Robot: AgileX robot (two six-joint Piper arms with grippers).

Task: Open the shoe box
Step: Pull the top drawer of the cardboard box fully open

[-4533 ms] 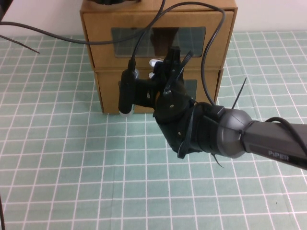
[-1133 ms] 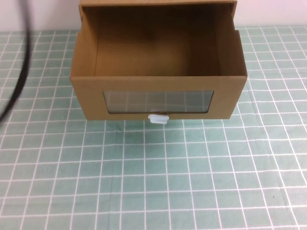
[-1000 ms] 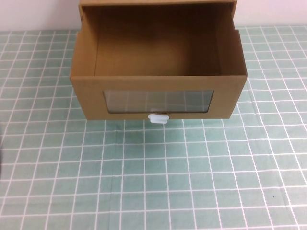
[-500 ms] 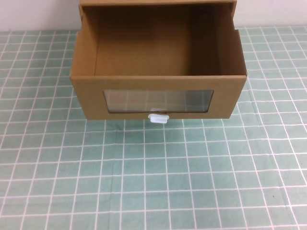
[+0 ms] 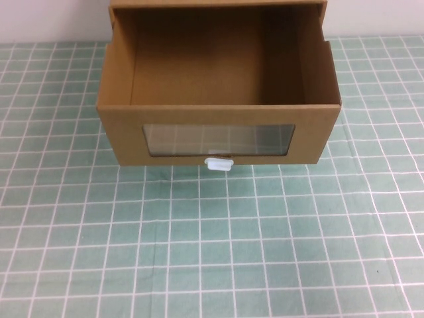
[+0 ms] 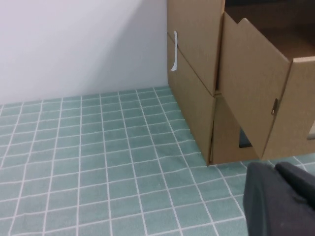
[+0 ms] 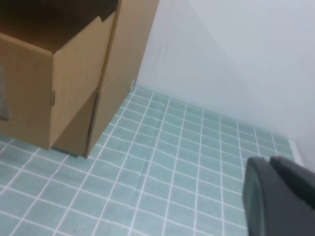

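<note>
- White wall (image 5: 40,20) stands behind the shoe box (image 6: 194,39); a green gridded worktop (image 5: 199,252) spreads in front of it and to both sides.
- Shoe box: a cardboard stack at the rear of the worktop, against the wall. Its upper drawer (image 5: 122,136) is drawn well forward of the stack, overhanging the lower unit (image 6: 194,108), and its cavity shows bare cardboard.
- Drawer front: a clear window (image 5: 218,139) with a white pull tab (image 5: 218,163) just beneath it, facing away from the wall.
- Change: some seconds earlier the drawer sat flush in the shoe box and the right arm was at the tab. Now the drawer is out and no arm shows in the high view. A cable that crossed the side of that view a second ago is gone too, and the drawer has not shifted since.
- Right pincer (image 7: 278,196): off the shoe box's right side, well apart from it, low over the worktop, jaws together and holding nothing.
- Left pincer (image 6: 280,196): off the shoe box's left side, near its front corner but not touching; whether it is apart or together cannot be told.
- Judgement: the opening appears complete; the arms look withdrawn, and nothing further seems required beyond leaving the drawer undisturbed.
</note>
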